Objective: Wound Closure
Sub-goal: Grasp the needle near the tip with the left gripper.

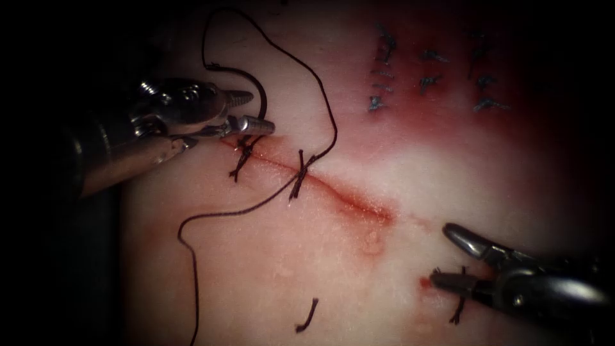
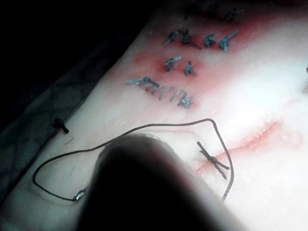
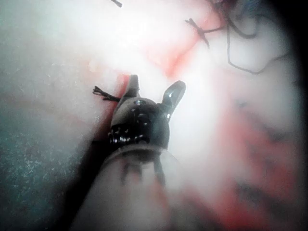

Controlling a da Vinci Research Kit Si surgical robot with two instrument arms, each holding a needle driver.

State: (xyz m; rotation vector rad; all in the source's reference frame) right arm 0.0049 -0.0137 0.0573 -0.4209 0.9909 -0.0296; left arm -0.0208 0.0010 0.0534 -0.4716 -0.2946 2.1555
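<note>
Tissue [image 1: 269,256]: two knotted stitches [image 1: 300,174] cross the cut [image 1: 346,195], its right end unclosed; left tool [image 1: 253,110] gapes by the thread [image 1: 323,102], right tool [image 1: 448,259] gapes, empty.

No readable text, labels, brand names, numbers or signs appear in any of the three views. The only marks that come close are short blue-grey strokes [image 1: 428,75] on the tissue [image 1: 269,275], set in rows to the upper right of the cut in the endoscope view; in the left wrist view the same strokes [image 2: 185,67] are seen closer. They form no letters or digits that can be made out.
</note>
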